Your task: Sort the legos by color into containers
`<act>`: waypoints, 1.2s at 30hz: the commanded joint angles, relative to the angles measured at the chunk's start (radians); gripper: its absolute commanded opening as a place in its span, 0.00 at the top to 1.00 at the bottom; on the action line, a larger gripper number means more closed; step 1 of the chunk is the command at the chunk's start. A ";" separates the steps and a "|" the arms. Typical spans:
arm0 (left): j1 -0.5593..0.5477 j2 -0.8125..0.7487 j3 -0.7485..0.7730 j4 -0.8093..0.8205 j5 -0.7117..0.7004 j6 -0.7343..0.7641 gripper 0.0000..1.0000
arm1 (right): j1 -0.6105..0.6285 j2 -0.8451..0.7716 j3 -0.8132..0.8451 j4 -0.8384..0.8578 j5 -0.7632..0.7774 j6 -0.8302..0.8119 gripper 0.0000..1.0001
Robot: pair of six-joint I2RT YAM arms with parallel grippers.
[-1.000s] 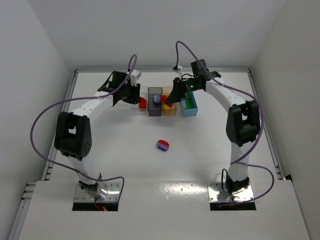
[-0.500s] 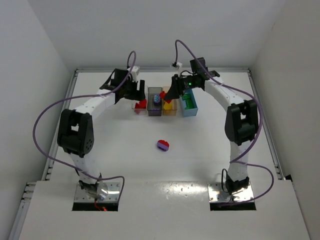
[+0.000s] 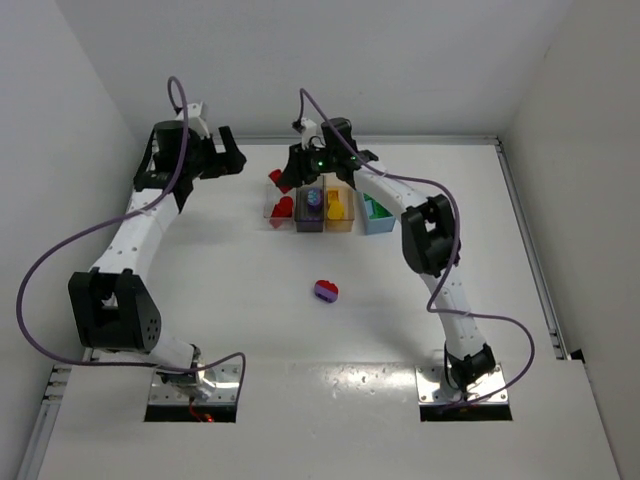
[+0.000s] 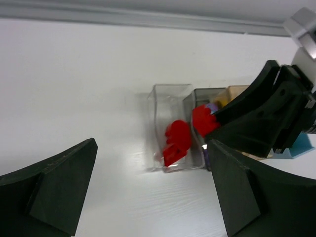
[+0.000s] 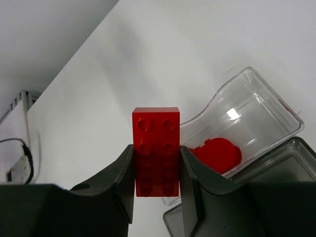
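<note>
Red brick (image 5: 155,148) pinched in your right gripper (image 5: 156,170), studs showing, clear bin (image 5: 264,106) just beyond holding another red piece (image 5: 217,154), grey bin (image 5: 281,173), tan bin (image 3: 340,227), blue bin (image 3: 379,225) alongside, purple-and-red pair (image 3: 326,290) well behind your hand.

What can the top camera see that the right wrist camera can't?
Only the top camera shows the purple and red legos lying alone on the table, the tan bin with a yellow lego, and the light blue bin. Only the right wrist camera shows the studs on the red brick up close. Both show that brick pinched in the right jaws, near the clear bin, which holds another red lego.
</note>
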 commanded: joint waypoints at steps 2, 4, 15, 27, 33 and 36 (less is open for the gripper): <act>0.076 0.018 0.028 -0.114 0.123 0.029 0.00 | -0.001 0.082 0.116 0.077 0.107 0.093 1.00; 0.087 0.018 0.028 -0.124 0.134 0.049 0.00 | 0.008 0.126 0.156 0.077 0.107 0.093 1.00; 0.087 0.009 -0.013 -0.135 0.173 0.090 0.00 | 0.018 0.169 0.165 0.106 0.091 0.073 0.31; 0.048 -0.061 -0.117 -0.103 0.281 0.204 0.00 | -0.093 -0.330 -0.232 -0.205 -0.137 -0.365 0.25; 0.010 -0.107 -0.194 -0.081 0.281 0.213 0.00 | -0.103 -0.671 -0.698 -0.646 -0.094 -0.918 0.26; -0.016 -0.107 -0.216 -0.062 0.281 0.213 0.00 | -0.080 -0.801 -0.951 -0.606 -0.052 -0.978 0.25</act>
